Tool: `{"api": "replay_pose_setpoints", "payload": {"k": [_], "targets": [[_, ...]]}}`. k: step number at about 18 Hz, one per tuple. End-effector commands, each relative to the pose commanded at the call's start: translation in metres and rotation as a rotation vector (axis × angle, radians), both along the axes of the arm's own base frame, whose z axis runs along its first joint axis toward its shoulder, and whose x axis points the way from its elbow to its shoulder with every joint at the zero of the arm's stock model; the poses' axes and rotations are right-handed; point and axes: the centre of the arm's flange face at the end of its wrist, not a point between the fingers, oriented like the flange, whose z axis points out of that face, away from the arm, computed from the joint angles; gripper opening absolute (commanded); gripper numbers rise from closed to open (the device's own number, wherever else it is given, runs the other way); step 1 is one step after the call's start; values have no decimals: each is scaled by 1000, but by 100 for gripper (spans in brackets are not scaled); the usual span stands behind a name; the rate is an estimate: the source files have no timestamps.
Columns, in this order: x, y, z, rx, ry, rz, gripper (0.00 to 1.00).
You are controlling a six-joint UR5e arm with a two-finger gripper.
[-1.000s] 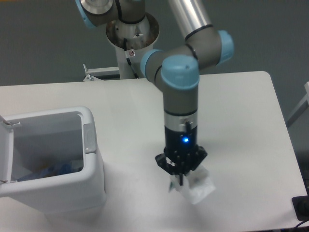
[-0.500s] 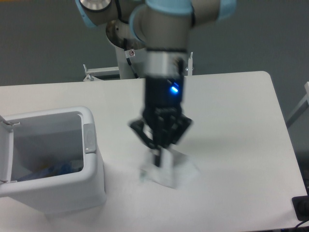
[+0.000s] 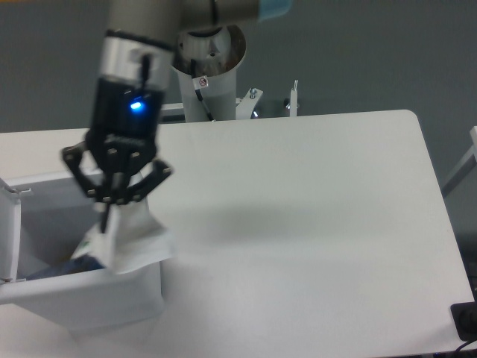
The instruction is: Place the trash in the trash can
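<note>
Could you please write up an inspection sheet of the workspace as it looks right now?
Surface: white table, bare where visible.
Job's things: crumpled wrapper held over the open trash can; something blue lies inside the can.
Clutter: nothing seen.
Grippers: gripper shut on the wrapper, above the can.
Cables: black object at the right edge, possibly a cable.
Surroundings: grey floor, robot base behind the table.

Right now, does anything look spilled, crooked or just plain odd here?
Nothing is spilled. The claw holds a crumpled wrapper over the open trash can, and the wrapper hangs across its right rim rather than squarely inside.
</note>
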Motion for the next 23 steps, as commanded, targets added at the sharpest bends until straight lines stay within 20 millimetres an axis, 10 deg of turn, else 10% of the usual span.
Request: {"api": "replay_pose_setpoints", "payload": {"k": [5,9,15,21,23], "targets": [[16,-6,-13,-23,-12,-20,12],[25,-22,-9,-27,0,-31,100],[31,-60,25,15,42,-1,100],[-167,-140,-6,-135,284,188,100],[-189,-160,-21,-183,330,167,100]]}}
